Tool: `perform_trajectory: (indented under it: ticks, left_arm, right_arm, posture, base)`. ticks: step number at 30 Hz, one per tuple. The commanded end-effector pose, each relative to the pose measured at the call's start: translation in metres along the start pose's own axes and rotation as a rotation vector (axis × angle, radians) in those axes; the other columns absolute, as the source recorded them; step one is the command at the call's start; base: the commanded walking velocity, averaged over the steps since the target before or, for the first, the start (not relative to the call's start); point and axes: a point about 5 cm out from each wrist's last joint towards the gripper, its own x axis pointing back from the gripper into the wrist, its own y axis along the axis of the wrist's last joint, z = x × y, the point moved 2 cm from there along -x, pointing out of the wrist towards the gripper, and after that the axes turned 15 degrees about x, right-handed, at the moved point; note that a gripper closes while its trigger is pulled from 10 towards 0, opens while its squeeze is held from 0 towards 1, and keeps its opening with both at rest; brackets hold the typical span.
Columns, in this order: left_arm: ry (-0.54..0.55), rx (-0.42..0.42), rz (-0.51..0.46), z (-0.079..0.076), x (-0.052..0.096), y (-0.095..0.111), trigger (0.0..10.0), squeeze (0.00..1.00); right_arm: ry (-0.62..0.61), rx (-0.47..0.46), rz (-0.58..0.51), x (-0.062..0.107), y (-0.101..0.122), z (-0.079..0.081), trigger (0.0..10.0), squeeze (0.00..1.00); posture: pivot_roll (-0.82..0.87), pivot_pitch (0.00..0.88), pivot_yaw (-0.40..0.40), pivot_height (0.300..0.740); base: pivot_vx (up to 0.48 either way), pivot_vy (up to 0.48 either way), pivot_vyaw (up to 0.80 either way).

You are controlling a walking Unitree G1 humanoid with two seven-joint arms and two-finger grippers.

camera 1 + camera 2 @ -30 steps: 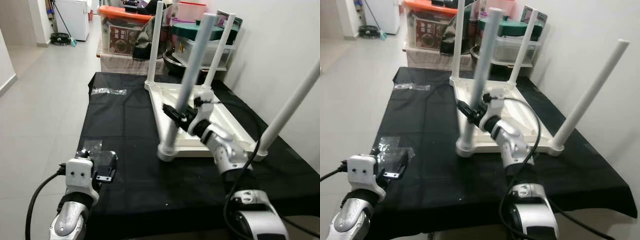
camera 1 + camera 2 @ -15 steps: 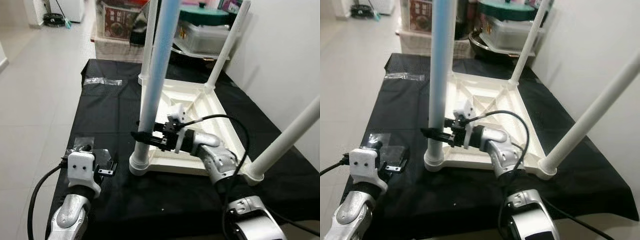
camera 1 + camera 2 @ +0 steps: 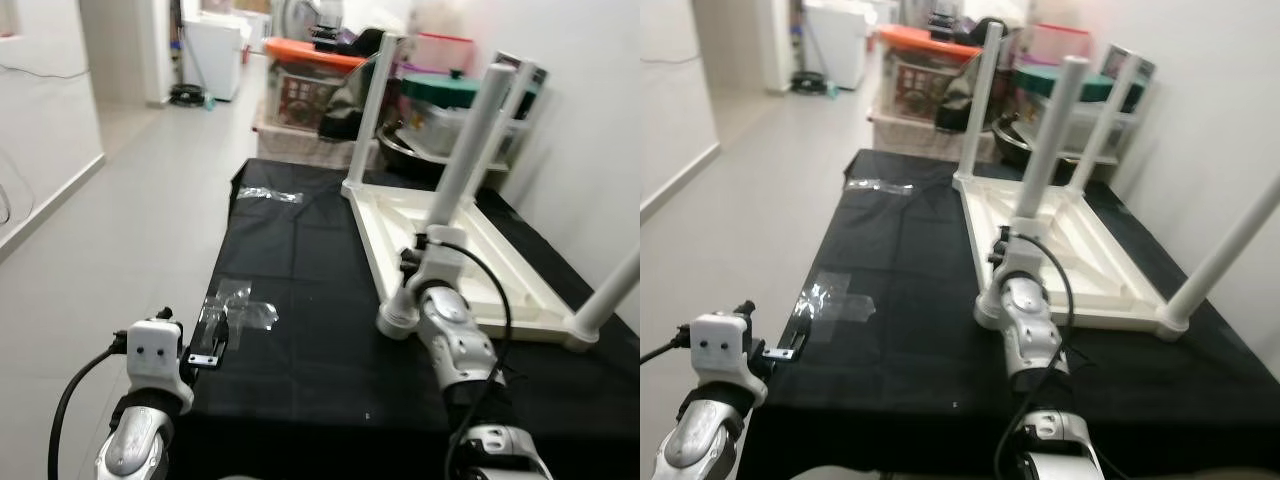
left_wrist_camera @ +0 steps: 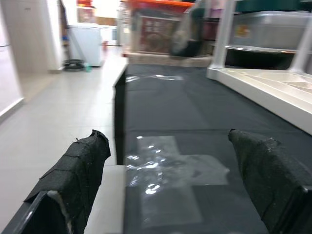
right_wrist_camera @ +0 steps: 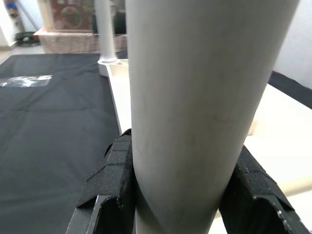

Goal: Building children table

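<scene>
A white children's table (image 3: 500, 262) lies upside down on the black cloth (image 3: 300, 300), its legs pointing up. My right gripper (image 3: 411, 264) is shut on the near-left leg (image 3: 462, 160), just above the leg's base. In the right wrist view, both black fingers (image 5: 113, 175) press against the sides of that leg (image 5: 195, 97). My left gripper (image 3: 206, 346) stands open at the cloth's near-left edge. Crossed strips of clear tape lie below and beyond its spread fingers (image 4: 80, 163).
Another strip of clear tape (image 3: 270, 195) lies at the far left of the cloth. Storage boxes and pots (image 3: 320, 85) crowd the far end. A white wall (image 3: 590, 130) runs close on the right. Tiled floor (image 3: 120, 220) lies to the left.
The whole picture has shifted, so the camera moved. My right gripper stays around the near-left leg, lower than a second ago. My left gripper stays by the clear tape.
</scene>
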Motion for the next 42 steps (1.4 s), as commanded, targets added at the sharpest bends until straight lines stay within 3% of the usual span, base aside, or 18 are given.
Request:
perform_trajectory:
  ticks: [1, 5, 6, 9, 10, 15, 18, 24, 26, 27, 28, 29, 30, 32, 33, 36, 40, 42]
  left_arm:
    - [-0.023, 0.02, 0.014, -0.005, -0.002, -0.004, 10.0, 0.0]
    - [-0.025, 0.02, 0.014, -0.006, -0.003, -0.005, 10.0, 0.0]
    - [-0.023, 0.02, 0.012, -0.006, -0.003, -0.004, 10.0, 0.0]
    - [-0.022, 0.021, 0.008, -0.006, -0.003, -0.004, 10.0, 0.0]
    - [-0.021, 0.022, 0.006, -0.006, -0.003, -0.004, 10.0, 0.0]
    - [-0.024, 0.025, 0.004, -0.007, -0.005, -0.003, 10.0, 0.0]
    - [-0.031, 0.024, 0.0, -0.008, -0.006, -0.003, 10.0, 0.0]
    - [-0.031, 0.023, -0.003, -0.009, -0.006, -0.003, 10.0, 0.0]
    - [-0.025, 0.022, -0.008, -0.008, -0.005, -0.001, 10.0, 0.0]
    - [-0.025, 0.022, -0.008, -0.008, -0.005, -0.001, 10.0, 0.0]
    - [-0.023, 0.022, -0.007, -0.008, -0.004, -0.001, 10.0, 0.0]
    - [-0.023, 0.023, -0.006, -0.008, -0.003, -0.001, 10.0, 0.0]
    - [-0.025, 0.023, -0.004, -0.009, -0.003, -0.002, 10.0, 0.0]
    - [-0.027, 0.025, -0.001, -0.009, -0.002, -0.003, 10.0, 0.0]
    - [-0.029, 0.029, 0.003, -0.01, -0.002, -0.003, 10.0, 0.0]
    - [-0.029, 0.031, 0.004, -0.009, -0.001, -0.003, 10.0, 0.0]
    - [-0.029, 0.032, 0.007, -0.008, -0.001, -0.003, 10.0, 0.0]
    - [-0.032, 0.032, 0.01, -0.008, -0.001, -0.004, 10.0, 0.0]
  right_arm:
    - [0.131, 0.039, -0.003, 0.007, -0.002, 0.023, 10.0, 0.0]
    - [0.253, -0.023, -0.094, 0.012, 0.016, 0.044, 10.0, 0.0]
    - [0.324, -0.052, -0.148, 0.009, 0.028, 0.048, 10.0, 1.0]
    - [0.414, -0.08, -0.226, 0.003, 0.05, 0.05, 10.0, 1.0]
    - [0.527, -0.09, -0.284, 0.001, 0.063, 0.052, 10.0, 0.0]
    - [0.84, -0.039, -0.457, 0.008, 0.087, 0.049, 10.0, 0.0]
    - [1.124, 0.021, -0.458, 0.015, 0.08, 0.056, 10.0, 0.0]
    - [1.316, 0.078, -0.456, 0.027, 0.068, 0.068, 10.0, 0.0]
    - [1.578, 0.136, -0.5, 0.056, 0.055, 0.086, 9.6, 0.0]
    - [1.578, 0.136, -0.5, 0.056, 0.055, 0.086, 9.6, 0.0]
    - [1.673, 0.153, -0.51, 0.069, 0.046, 0.092, 6.6, 0.0]
    - [1.722, 0.158, -0.515, 0.076, 0.041, 0.095, 6.6, 0.0]
    - [1.743, 0.158, -0.521, 0.078, 0.037, 0.095, 0.0, 0.0]
    - [1.692, 0.158, -0.502, 0.075, 0.031, 0.095, 0.0, 0.0]
    - [1.389, 0.126, -0.438, 0.049, 0.027, 0.096, 0.0, 0.0]
    - [1.181, 0.109, -0.385, 0.032, 0.026, 0.095, 0.0, 0.0]
    - [0.558, 0.061, -0.124, -0.01, 0.011, 0.054, 0.0, 0.0]
    - [0.134, 0.115, 0.052, -0.018, -0.013, 0.008, 0.0, 0.0]
  posture:
    - [0.09, 0.0, -0.171, 0.74]
    - [0.09, 0.0, -0.172, 0.74]
    - [0.09, 0.0, -0.176, 0.74]
    - [0.1, 0.0, -0.179, 0.74]
    - [0.1, 0.0, -0.181, 0.74]
    - [0.09, 0.0, -0.179, 0.74]
    - [0.11, 0.0, -0.191, 0.74]
    - [0.13, 0.0, -0.203, 0.74]
    - [0.13, 0.0, -0.205, 0.74]
    - [0.13, 0.0, -0.205, 0.74]
    - [0.12, 0.0, -0.201, 0.74]
    - [0.12, 0.0, -0.2, 0.74]
    - [0.11, 0.0, -0.198, 0.74]
    - [0.11, 0.0, -0.198, 0.74]
    - [0.1, 0.0, -0.191, 0.74]
    - [0.1, 0.0, -0.191, 0.74]
    - [0.09, 0.0, -0.179, 0.74]
    - [0.09, 0.0, -0.178, 0.74]
  base:
    - [0.0, 0.0, 0.0]
    - [0.0, 0.0, 0.0]
    - [0.0, 0.0, 0.0]
    - [0.0, 0.0, 0.0]
    - [0.0, 0.0, 0.0]
    - [0.0, 0.0, 0.0]
    - [0.0, 0.0, 0.0]
    - [0.0, 0.0, 0.0]
    - [0.0, 0.0, 0.0]
    - [0.0, 0.0, 0.0]
    - [0.0, 0.0, 0.0]
    - [0.0, 0.0, 0.0]
    - [0.0, 0.0, 0.0]
    - [0.0, 0.0, 0.0]
    - [0.0, 0.0, 0.0]
    - [0.0, 0.0, 0.0]
    - [0.0, 0.0, 0.0]
    - [0.0, 0.0, 0.0]
